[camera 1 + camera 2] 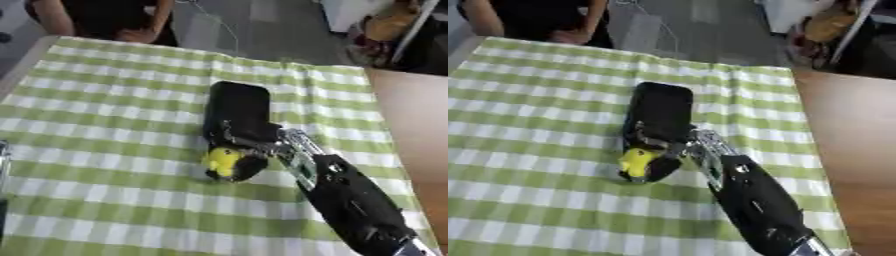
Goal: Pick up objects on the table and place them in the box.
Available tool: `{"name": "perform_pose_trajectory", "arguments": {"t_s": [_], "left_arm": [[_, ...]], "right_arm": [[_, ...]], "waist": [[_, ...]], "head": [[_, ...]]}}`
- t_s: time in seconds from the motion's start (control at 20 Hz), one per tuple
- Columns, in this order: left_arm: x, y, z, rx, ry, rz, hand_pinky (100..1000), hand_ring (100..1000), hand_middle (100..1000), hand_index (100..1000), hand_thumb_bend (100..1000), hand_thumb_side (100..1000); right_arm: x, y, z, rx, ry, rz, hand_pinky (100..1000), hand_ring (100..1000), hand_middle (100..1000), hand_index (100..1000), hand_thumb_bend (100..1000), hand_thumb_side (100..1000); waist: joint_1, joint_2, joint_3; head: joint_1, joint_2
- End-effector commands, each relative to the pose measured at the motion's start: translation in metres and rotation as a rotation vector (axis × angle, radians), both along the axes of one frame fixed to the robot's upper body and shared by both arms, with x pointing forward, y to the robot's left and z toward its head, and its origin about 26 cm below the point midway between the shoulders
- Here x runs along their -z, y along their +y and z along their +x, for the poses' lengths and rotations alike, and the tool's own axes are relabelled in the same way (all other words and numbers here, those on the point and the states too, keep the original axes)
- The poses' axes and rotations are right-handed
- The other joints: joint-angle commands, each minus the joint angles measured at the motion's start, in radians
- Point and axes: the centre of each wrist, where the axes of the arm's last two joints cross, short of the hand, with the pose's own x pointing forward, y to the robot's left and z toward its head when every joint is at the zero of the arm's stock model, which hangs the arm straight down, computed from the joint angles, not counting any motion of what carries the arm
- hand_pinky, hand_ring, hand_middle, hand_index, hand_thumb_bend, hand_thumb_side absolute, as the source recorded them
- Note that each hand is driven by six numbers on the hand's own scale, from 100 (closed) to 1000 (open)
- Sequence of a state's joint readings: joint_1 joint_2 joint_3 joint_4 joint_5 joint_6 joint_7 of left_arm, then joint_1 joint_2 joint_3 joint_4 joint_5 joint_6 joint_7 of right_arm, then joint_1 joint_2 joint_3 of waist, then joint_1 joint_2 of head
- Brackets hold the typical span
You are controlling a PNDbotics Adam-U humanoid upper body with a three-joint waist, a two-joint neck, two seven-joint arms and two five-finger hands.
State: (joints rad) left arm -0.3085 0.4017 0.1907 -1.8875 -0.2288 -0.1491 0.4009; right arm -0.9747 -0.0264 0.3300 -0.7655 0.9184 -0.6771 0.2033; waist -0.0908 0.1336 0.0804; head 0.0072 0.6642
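Your right hand (241,150) is curled round the yellow object (220,161) beside the black box (238,111); you still must lift and drop it in.

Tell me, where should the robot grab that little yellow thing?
Probably round its middle, coming in from the right. The yellow thing is small and rounded and lies on the checked cloth right beside the black box, so the box side is blocked. The right hand already curls round it that way.

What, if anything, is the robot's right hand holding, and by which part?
The right hand is curled round a small yellow rounded object, gripping its right side and top, beside the black rectangular box.
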Motion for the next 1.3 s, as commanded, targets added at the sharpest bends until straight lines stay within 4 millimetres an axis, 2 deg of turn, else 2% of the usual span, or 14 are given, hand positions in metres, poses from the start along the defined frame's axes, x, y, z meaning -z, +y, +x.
{"name": "perform_pose_trajectory", "arguments": {"t_s": [0.05, 0.5, 0.65, 0.75, 0.8, 0.85, 0.9, 0.95, 1.0, 1.15, 1.3], "left_arm": [[-0.010, 0.000, -0.002, 0.008, -0.028, 0.023, 523, 626, 772, 869, 297, 836], [-0.010, 0.000, -0.002, 0.008, -0.028, 0.023, 523, 626, 771, 869, 297, 835], [-0.010, 0.000, -0.002, 0.007, -0.028, 0.024, 523, 627, 772, 869, 297, 835], [-0.010, 0.000, -0.002, 0.007, -0.026, 0.024, 523, 627, 771, 869, 298, 836], [-0.009, 0.000, -0.002, 0.006, -0.024, 0.025, 523, 627, 772, 869, 298, 835], [-0.009, 0.000, -0.002, 0.006, -0.024, 0.026, 523, 627, 772, 869, 298, 835], [-0.009, 0.001, -0.002, 0.005, -0.022, 0.026, 523, 627, 771, 869, 299, 835], [-0.009, 0.001, -0.003, 0.004, -0.021, 0.027, 522, 627, 771, 869, 299, 836], [-0.009, 0.001, -0.003, 0.002, -0.020, 0.027, 522, 627, 772, 869, 299, 835], [-0.008, 0.002, -0.003, 0.000, -0.017, 0.030, 522, 627, 772, 869, 300, 835], [-0.008, 0.002, -0.003, -0.001, -0.015, 0.031, 522, 627, 772, 869, 300, 835]], "right_arm": [[-0.010, -0.002, 0.003, 0.001, -0.027, 0.002, 100, 127, 256, 431, 226, 579], [-0.015, 0.001, 0.002, -0.015, -0.035, 0.007, 100, 123, 252, 428, 230, 582], [-0.020, 0.001, 0.002, -0.020, -0.045, 0.005, 100, 126, 254, 429, 201, 608], [-0.030, 0.000, 0.004, -0.027, -0.077, -0.003, 100, 128, 255, 430, 186, 620], [-0.039, -0.002, 0.005, -0.028, -0.101, -0.005, 100, 134, 260, 432, 143, 655], [-0.049, -0.004, 0.006, -0.029, -0.127, -0.004, 100, 134, 260, 432, 143, 655], [-0.061, -0.007, 0.007, -0.026, -0.159, 0.000, 100, 141, 264, 435, 112, 696], [-0.074, -0.009, 0.008, -0.020, -0.196, 0.002, 100, 142, 268, 436, 100, 915], [-0.085, -0.012, 0.009, -0.013, -0.222, 0.008, 100, 145, 268, 437, 100, 751], [-0.109, -0.020, 0.010, 0.009, -0.273, 0.020, 100, 150, 271, 438, 100, 793], [-0.118, -0.024, 0.009, 0.023, -0.290, 0.024, 100, 151, 271, 438, 100, 806]], "waist": [[0.006, -0.016, 0.000], [0.006, -0.016, 0.000], [0.006, -0.016, 0.000], [0.006, -0.017, -0.001], [0.006, -0.018, -0.002], [0.005, -0.019, -0.003], [0.005, -0.020, -0.004], [0.004, -0.021, -0.004], [0.004, -0.022, -0.005], [0.002, -0.024, -0.008], [0.002, -0.024, -0.009]], "head": [[0.000, -0.011], [0.001, -0.014], [0.001, -0.014], [0.001, -0.015], [0.002, -0.015], [0.003, -0.015], [0.004, -0.014], [0.005, -0.014], [0.005, -0.013], [0.006, -0.013], [0.008, -0.014]]}}
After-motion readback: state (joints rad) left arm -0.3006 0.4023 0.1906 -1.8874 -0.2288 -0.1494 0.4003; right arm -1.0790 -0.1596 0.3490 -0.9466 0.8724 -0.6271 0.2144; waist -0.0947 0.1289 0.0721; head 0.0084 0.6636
